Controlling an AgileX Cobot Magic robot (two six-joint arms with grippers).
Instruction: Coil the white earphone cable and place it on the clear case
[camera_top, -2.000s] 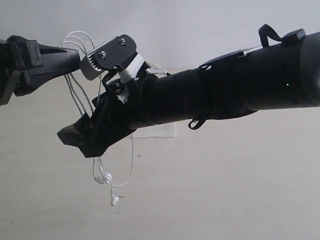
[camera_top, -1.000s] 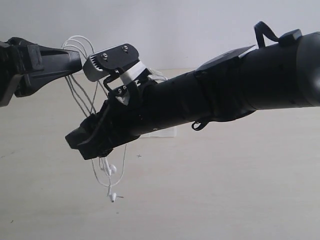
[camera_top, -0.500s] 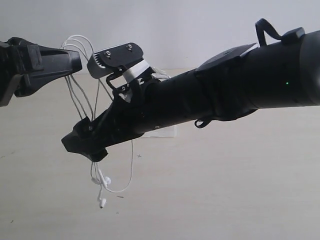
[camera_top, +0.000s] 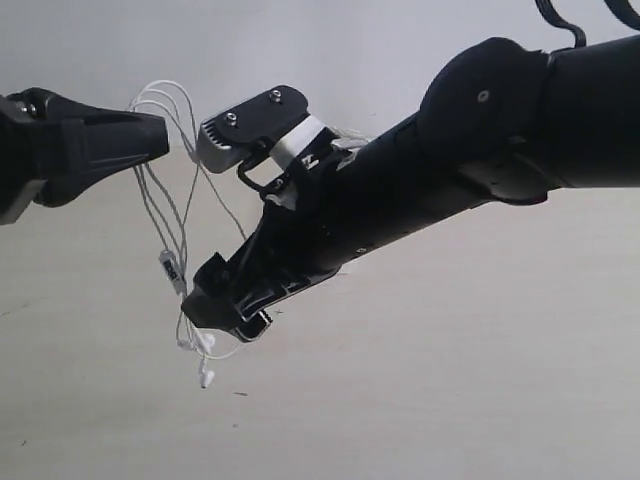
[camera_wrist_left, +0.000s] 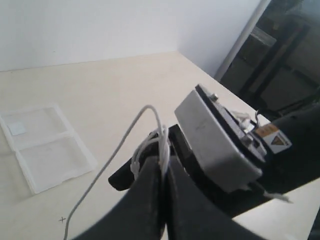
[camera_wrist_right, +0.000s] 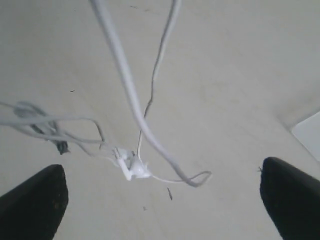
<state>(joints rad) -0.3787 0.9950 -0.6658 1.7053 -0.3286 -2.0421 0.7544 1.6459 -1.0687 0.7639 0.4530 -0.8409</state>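
Note:
The white earphone cable (camera_top: 170, 268) hangs in several loops from my left gripper (camera_top: 158, 135), which is shut on the bunched strands (camera_wrist_left: 161, 137). Its inline remote dangles mid-loop, and the two earbuds (camera_top: 205, 346) hang lowest, just above the table. My right gripper (camera_top: 228, 308) points down and to the left beside the hanging loops, open. In the right wrist view loose strands (camera_wrist_right: 127, 90) and the earbuds (camera_wrist_right: 131, 168) lie between its wide-apart fingers (camera_wrist_right: 31, 202), untouched. The clear case (camera_wrist_left: 45, 147) lies open and flat on the table; the right arm hides it in the exterior view.
The right arm's wrist camera housing (camera_top: 250, 125) sits close to the left gripper's tip. A pale corner (camera_wrist_right: 307, 131) at the edge of the right wrist view may be the case. The table (camera_top: 450, 380) is light and plain.
The right arm has tilted more steeply, its gripper dropping and shifting right along the loops. The earbuds have swung and the inline remote has come into sight. The left gripper has sunk slightly.

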